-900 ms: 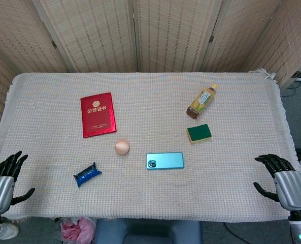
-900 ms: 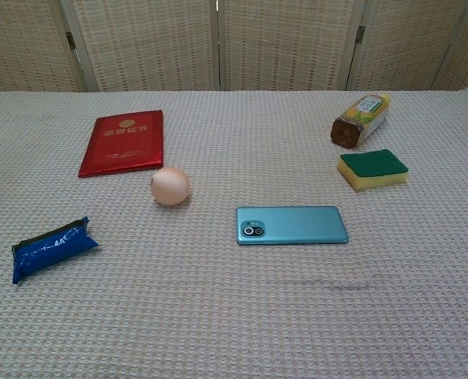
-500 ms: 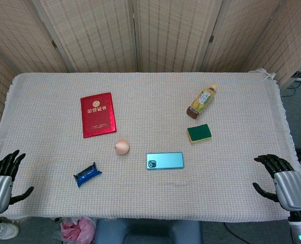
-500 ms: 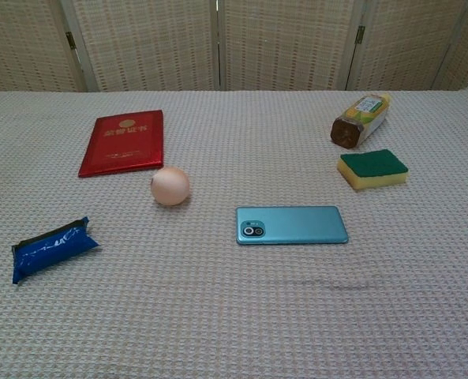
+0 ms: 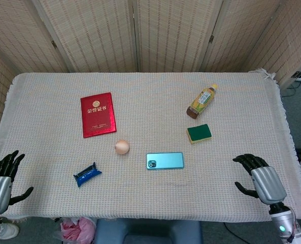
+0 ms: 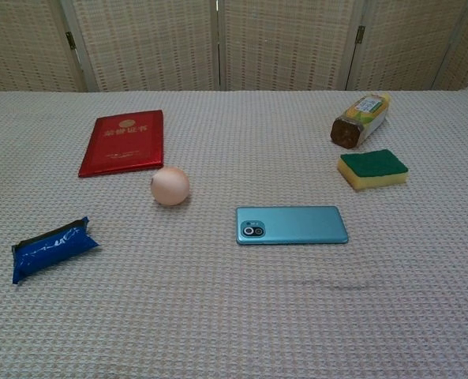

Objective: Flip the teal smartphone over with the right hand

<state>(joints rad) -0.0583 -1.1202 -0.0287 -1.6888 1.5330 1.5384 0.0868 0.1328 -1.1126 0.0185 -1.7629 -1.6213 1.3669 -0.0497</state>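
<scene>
Near the table's right edge, your right hand (image 5: 259,179) hangs spread and empty (approach stage); reach left to the teal smartphone (image 5: 165,160).

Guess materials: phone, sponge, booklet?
Phone: smooth teal back, likely glass or glossy plastic; soft sheen, camera cluster facing up. Sponge: yellow foam under a green layer that looks like scouring fibre; matte, two-tone side shows. Booklet: red cover, probably coated card or leatherette; slight gloss, gold stamped emblem. None can be confirmed by look alone.
</scene>
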